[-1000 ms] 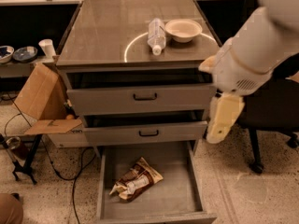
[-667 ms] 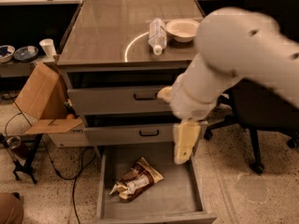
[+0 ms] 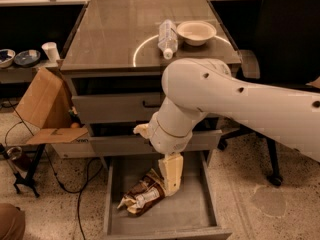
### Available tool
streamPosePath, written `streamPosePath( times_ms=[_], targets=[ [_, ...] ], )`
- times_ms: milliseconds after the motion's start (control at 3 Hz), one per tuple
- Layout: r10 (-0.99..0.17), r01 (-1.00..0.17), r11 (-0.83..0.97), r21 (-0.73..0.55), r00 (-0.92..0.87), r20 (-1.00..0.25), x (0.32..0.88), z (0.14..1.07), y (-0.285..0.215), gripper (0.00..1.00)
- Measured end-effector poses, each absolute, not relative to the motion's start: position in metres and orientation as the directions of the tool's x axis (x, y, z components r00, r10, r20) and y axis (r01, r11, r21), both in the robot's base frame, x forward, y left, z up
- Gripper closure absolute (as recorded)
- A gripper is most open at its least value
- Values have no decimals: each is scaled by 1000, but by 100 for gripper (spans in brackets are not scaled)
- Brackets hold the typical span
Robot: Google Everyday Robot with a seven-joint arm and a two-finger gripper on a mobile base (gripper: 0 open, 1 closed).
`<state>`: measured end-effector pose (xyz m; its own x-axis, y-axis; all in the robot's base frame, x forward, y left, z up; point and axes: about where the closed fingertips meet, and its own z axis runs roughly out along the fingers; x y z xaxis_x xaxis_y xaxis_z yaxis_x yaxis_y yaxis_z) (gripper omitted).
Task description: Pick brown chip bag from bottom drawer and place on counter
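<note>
The brown chip bag (image 3: 142, 196) lies crinkled on the floor of the open bottom drawer (image 3: 187, 211), left of its middle, with its cream end toward the front left. My gripper (image 3: 171, 180) hangs down from the white arm (image 3: 225, 99) into the drawer. It is right at the bag's upper right end and seems to touch it. The counter (image 3: 115, 34) with the white arc is above, on top of the cabinet.
A clear plastic bottle (image 3: 167, 36) lies on the counter next to a white bowl (image 3: 196, 32). The two upper drawers (image 3: 115, 106) stand slightly open. A cardboard box (image 3: 42, 106) leans at the cabinet's left. A black chair (image 3: 292, 39) stands at the right. Cables run over the floor at the left.
My arm has swung from the right side of the cabinet to the left and down. The gripper has dropped from middle-drawer height into the bottom drawer, onto the bag's end.
</note>
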<state>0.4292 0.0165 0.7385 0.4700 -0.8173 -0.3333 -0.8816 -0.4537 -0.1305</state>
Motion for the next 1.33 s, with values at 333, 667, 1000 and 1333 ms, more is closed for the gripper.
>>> streamPosePath(
  times_ms=[333,667,1000,1333],
  targets=[
    [-820,-884,-449,-131,466,-333,429,739,16,0],
    [-815,-880,-449,-154,474,-333,424,743,15,0],
    [-784,-827,-507,-245,560,-266,423,740,29,0],
    [-722,-731,-586,-350,667,-185,449,721,60,0]
  ],
)
